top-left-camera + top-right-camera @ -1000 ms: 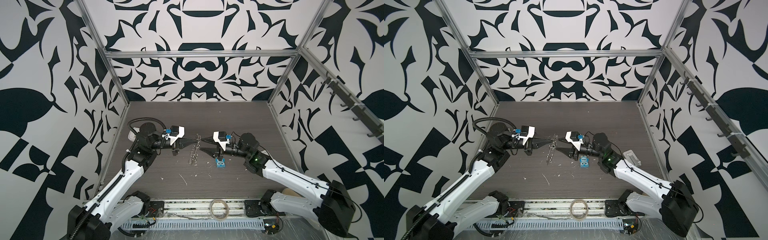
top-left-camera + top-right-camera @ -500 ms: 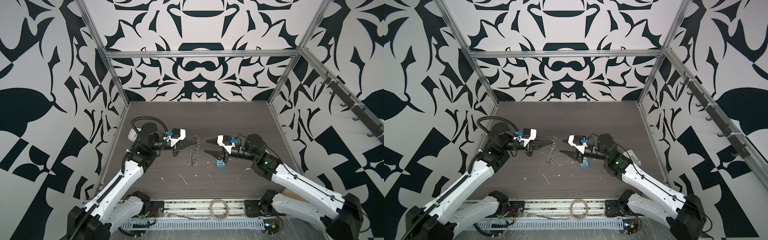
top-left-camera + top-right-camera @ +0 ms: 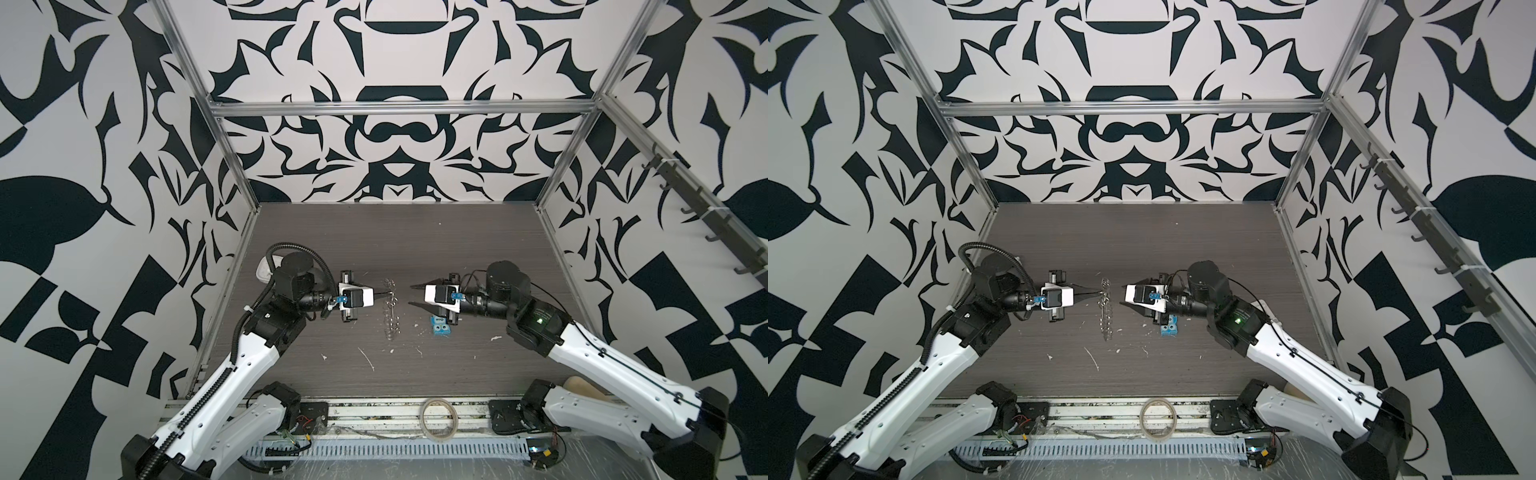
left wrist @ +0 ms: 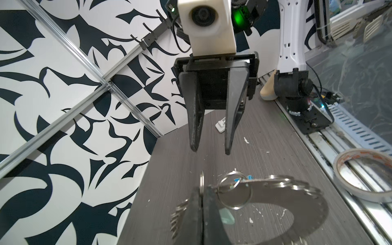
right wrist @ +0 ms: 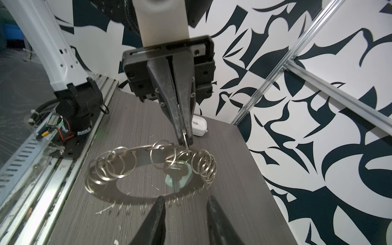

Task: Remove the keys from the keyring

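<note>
The keyring [image 3: 391, 320] [image 3: 1105, 320] is a flat grey metal disc fringed with small loops, and it hangs edge-on above the table in both top views. My left gripper [image 3: 386, 294] [image 3: 1098, 294] [image 4: 201, 191] [image 5: 185, 141] is shut on one of the loops at its rim. In the wrist views the disc [image 4: 297, 191] [image 5: 141, 156] shows as a grey oval band above the wood. One of the keys [image 5: 178, 179] [image 4: 226, 216], pale green, dangles from a loop beside the grip. My right gripper [image 3: 409, 295] [image 3: 1122, 296] [image 4: 210, 150] [image 5: 186, 196] is open and empty, a short way right of the keyring.
A blue block with cartoon eyes [image 3: 441, 329] [image 3: 1169, 330] lies under the right gripper. A beige tape roll [image 3: 438, 417] [image 4: 364, 176] sits on the front rail. A small white device [image 3: 264, 272] [image 5: 199, 127] lies by the left wall. White scraps dot the table.
My right gripper has drawn back to the right, away from the keyring, and its jaws have narrowed a little. The left gripper keeps its hold in the same place.
</note>
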Motion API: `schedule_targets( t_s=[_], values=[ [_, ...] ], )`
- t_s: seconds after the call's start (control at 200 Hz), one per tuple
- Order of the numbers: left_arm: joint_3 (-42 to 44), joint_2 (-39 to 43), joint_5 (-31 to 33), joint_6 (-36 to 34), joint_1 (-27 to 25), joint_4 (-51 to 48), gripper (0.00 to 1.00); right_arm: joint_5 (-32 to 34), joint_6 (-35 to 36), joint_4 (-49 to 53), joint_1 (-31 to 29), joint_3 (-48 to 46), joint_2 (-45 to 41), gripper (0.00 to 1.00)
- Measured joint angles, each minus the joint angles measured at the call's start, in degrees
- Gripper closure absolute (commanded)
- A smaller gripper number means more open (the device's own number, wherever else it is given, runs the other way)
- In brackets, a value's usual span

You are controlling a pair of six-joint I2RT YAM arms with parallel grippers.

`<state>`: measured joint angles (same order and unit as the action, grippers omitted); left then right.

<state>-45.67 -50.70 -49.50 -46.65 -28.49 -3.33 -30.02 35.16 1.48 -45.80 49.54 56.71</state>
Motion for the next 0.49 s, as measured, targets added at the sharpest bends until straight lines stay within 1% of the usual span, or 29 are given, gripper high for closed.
schedule_targets(
  t_s=[0.065,0.13,0.29,0.39,0.495],
  values=[
    [-0.4,0.4,1.7,-3.0,-0.3,-2.4,1.0,1.8,2.9,0.9,-1.6,0.6,0.5,0.67],
    [-1.0,0.7,3.7,-5.8,-1.0,-4.3,1.0,3.3,5.1,1.3,-2.8,0.8,0.6,0.7],
    [-1.2,1.3,7.6,-10.7,-3.6,-6.8,1.0,5.3,8.0,1.1,-4.2,1.0,0.8,0.78],
    [-1.2,1.4,8.8,-12.3,-4.2,-7.8,1.0,6.3,8.9,0.6,-4.2,1.1,1.2,0.78],
    [-1.2,1.7,9.5,-12.7,-4.2,-8.4,1.0,7.5,8.9,0.4,-4.3,1.1,1.7,0.72]
  ],
)
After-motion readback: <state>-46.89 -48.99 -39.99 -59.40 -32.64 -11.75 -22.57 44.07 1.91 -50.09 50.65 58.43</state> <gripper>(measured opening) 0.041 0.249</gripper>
